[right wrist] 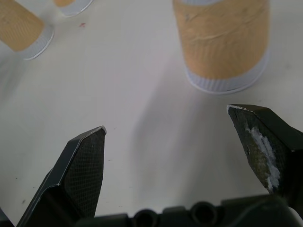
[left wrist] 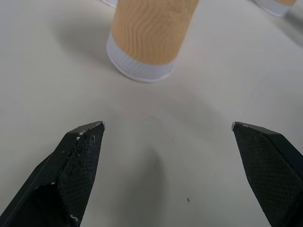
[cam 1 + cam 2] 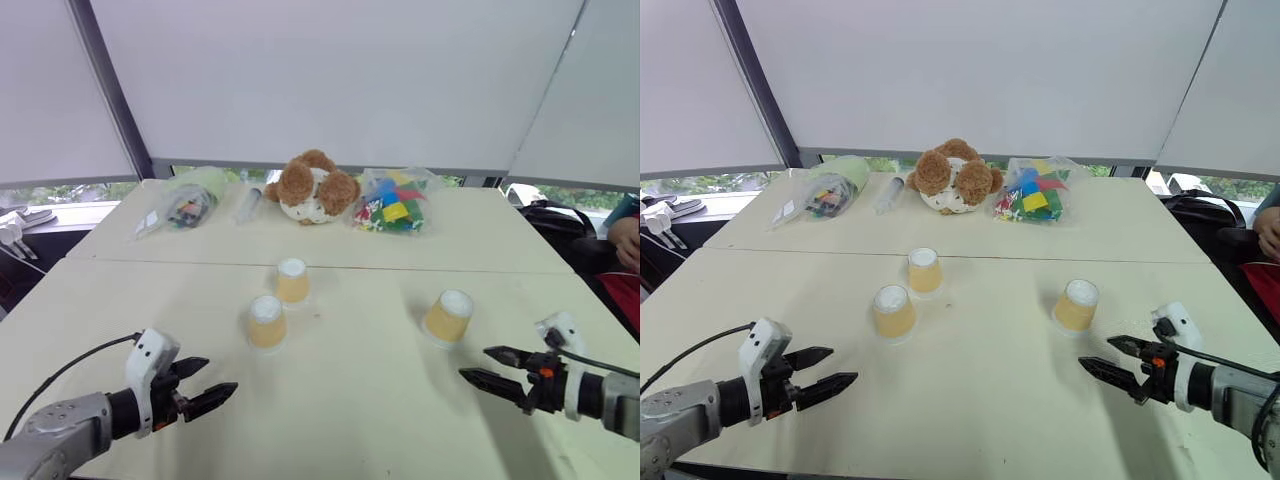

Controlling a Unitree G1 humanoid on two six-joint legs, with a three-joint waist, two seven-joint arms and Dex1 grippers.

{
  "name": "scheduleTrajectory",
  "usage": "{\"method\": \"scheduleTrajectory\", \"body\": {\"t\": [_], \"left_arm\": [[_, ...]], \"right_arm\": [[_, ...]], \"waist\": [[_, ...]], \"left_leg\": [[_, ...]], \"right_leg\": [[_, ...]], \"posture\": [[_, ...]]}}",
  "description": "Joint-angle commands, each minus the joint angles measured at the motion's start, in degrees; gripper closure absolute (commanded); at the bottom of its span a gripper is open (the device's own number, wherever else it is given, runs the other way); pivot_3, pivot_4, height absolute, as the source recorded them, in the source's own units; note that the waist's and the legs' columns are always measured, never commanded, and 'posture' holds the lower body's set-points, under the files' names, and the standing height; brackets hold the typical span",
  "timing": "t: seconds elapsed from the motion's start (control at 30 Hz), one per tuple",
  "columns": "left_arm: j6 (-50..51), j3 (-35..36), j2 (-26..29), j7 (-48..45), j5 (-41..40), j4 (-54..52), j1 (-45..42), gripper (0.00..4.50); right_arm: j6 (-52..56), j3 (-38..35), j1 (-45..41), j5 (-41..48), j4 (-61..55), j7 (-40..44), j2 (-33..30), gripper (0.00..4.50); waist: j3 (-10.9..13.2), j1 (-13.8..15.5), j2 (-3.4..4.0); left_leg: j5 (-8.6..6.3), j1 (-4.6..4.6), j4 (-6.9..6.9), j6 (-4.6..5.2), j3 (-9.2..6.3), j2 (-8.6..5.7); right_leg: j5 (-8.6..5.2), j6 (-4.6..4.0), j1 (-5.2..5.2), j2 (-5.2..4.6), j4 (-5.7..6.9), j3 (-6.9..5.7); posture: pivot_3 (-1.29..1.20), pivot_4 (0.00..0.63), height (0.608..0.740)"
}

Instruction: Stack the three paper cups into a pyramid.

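Three tan-yellow paper cups stand upside down and apart on the pale table (image 3: 340, 400). One cup (image 3: 267, 322) is left of centre, another cup (image 3: 292, 281) stands just behind it, and the third cup (image 3: 448, 317) is to the right. My left gripper (image 3: 203, 386) hovers open near the front left, short of the left cup (image 2: 150, 35). On the right my right gripper (image 3: 488, 367) is open too, a little in front of the right cup (image 1: 222, 45). Both hold nothing.
A brown teddy bear (image 3: 312, 187) sits at the back of the far table, between a clear bag of coloured blocks (image 3: 393, 205) and a bag with a green item (image 3: 186, 203). A person's arm (image 3: 626, 240) shows at the right edge.
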Motion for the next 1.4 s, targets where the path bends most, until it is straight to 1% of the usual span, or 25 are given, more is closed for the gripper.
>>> {"method": "scheduleTrajectory", "body": {"t": [0.03, 0.3, 0.47, 0.57, 0.7, 0.8, 0.93, 1.03, 1.23, 1.4], "left_arm": [[-1.6, 1.1, -0.3, 0.8, -0.1, 0.1, -1.1, 0.06], [-1.3, 2.5, -2.4, 3.4, -1.5, 0.6, -3.0, 0.06], [-1.6, 4.6, -4.1, 6.8, -2.3, 1.9, -5.3, 0.06], [-2.6, 3.7, -4.4, 9.9, 0.8, 2.4, -7.2, 0.06], [-3.5, 3.5, -4.8, 10.2, 1.0, 2.3, -7.8, 0.06], [-4.6, 3.3, -4.5, 10.0, 1.9, 1.4, -7.3, 0.06], [-6.6, -0.8, -4.2, 9.1, 4.1, -0.5, -8.6, 0.06], [-8.6, -5.2, -4.1, 8.4, 6.9, -0.8, -10.4, 0.06], [-10.8, -11.2, -6.7, 8.3, 9.3, 2.2, -15.4, 0.06], [-15.0, -16.7, -9.0, 8.1, 14.4, 7.0, -18.7, 0.06]], "right_arm": [[-0.4, -0.5, -1.1, 0.3, -1.4, -0.1, -0.1, 0.0], [-0.9, 1.3, -3.1, -0.9, -0.4, -0.6, 0.0, 0.0], [-0.6, 1.5, -4.2, -0.8, 0.0, -0.7, -0.2, 0.0], [-0.9, 1.9, -4.8, -1.0, 0.6, -0.6, -0.1, 0.0], [-0.8, 3.0, -6.8, -1.6, 2.0, -0.2, -0.5, 0.0], [0.3, 1.9, -8.2, -0.5, 2.1, -0.2, -1.2, 0.0], [3.5, 0.7, -8.5, 1.9, -0.3, 2.1, -4.3, 0.0], [6.3, -0.3, -10.0, 5.1, -3.1, 2.2, -5.4, 0.0], [9.7, 0.1, -13.2, 8.4, -7.4, 0.5, -5.6, 0.0], [10.8, 1.2, -14.0, 9.4, -10.4, -1.3, -4.7, 0.0]], "waist": [[0.0, 0.0, 0.0], [0.0, 0.0, 0.0], [0.0, 0.0, 0.0], [0.0, 0.1, 0.0], [0.0, 0.0, 0.0], [0.0, -0.1, 0.0], [0.0, 0.2, 0.0], [0.0, 0.3, 0.0], [0.0, 0.3, 0.0], [0.0, 0.3, 0.0]], "left_leg": [[0.0, 0.0, 0.0, 0.0, 0.0, 0.0], [0.0, 0.0, 0.0, 0.0, -0.01, 0.0], [0.0, 0.0, 0.02, 0.0, -0.02, 0.0], [0.0, 0.0, 0.06, 0.0, -0.05, 0.0], [0.0, 0.0, 0.06, 0.0, -0.04, -0.02], [0.0, 0.0, 0.05, 0.0, -0.02, -0.01], [0.0, -0.01, 0.05, 0.0, -0.03, -0.01], [0.0, -0.01, 0.1, 0.0, -0.03, -0.03], [0.0, -0.02, 0.11, 0.0, -0.04, -0.02], [0.0, -0.03, 0.11, 0.0, -0.04, -0.03]], "right_leg": [[0.0, 0.0, 0.0, 0.0, 0.0, 0.0], [0.03, 0.05, 0.0, 0.04, 0.01, 0.0], [0.03, 0.05, 0.01, 0.06, 0.02, 0.0], [0.04, 0.06, 0.03, 0.08, 0.03, -0.01], [0.04, 0.06, 0.03, 0.07, 0.03, 0.0], [0.04, 0.07, 0.0, 0.08, 0.06, 0.0], [0.04, 0.07, 0.03, 0.09, 0.07, 0.0], [0.04, 0.07, 0.06, 0.07, 0.07, 0.0], [0.05, 0.08, 0.06, 0.11, 0.07, 0.0], [0.06, 0.09, 0.05, 0.12, 0.07, 0.0]], "posture": [[0.0, 0.15, 0.74], [0.0, 0.15, 0.74], [0.0, 0.15, 0.74], [0.0, 0.15, 0.74], [0.0, 0.15, 0.74], [0.0, 0.15, 0.74], [0.0, 0.15, 0.74], [0.0, 0.15, 0.74], [0.0, 0.15, 0.74], [0.0, 0.15, 0.74]]}}
